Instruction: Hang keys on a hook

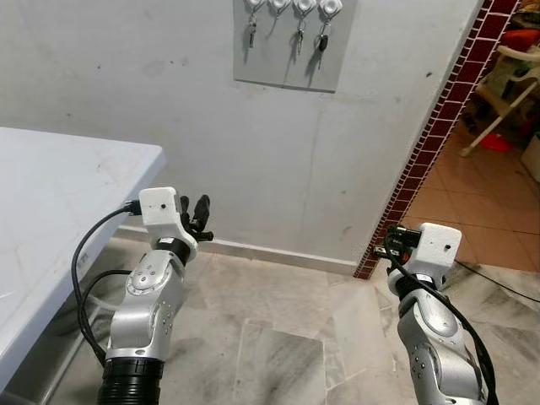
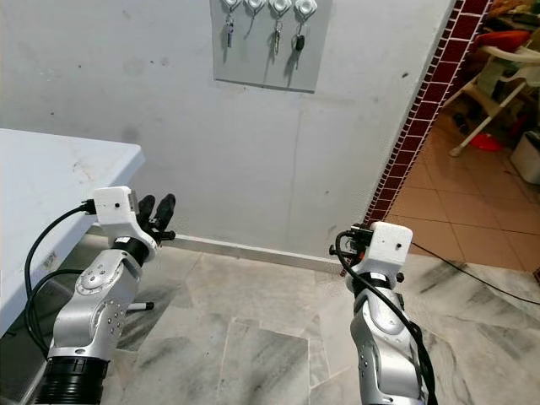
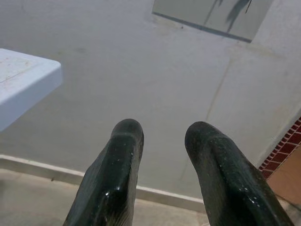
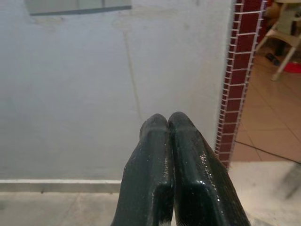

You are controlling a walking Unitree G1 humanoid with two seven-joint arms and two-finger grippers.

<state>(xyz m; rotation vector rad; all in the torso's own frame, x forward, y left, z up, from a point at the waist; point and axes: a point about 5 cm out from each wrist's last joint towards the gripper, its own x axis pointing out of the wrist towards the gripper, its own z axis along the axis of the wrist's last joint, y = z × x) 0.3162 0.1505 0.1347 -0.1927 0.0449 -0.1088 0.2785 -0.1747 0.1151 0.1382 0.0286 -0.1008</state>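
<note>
Metal keys (image 1: 321, 40) already hang on the hooks (image 1: 292, 7) up on the wall – light, slippery, best pinched at the ring – while left gripper (image 3: 162, 141) sits spread, right gripper (image 4: 168, 123) pressed together, both empty.

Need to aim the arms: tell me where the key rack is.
The key rack hangs high on the grey wall, straight ahead, left of the red tile strip.
</note>
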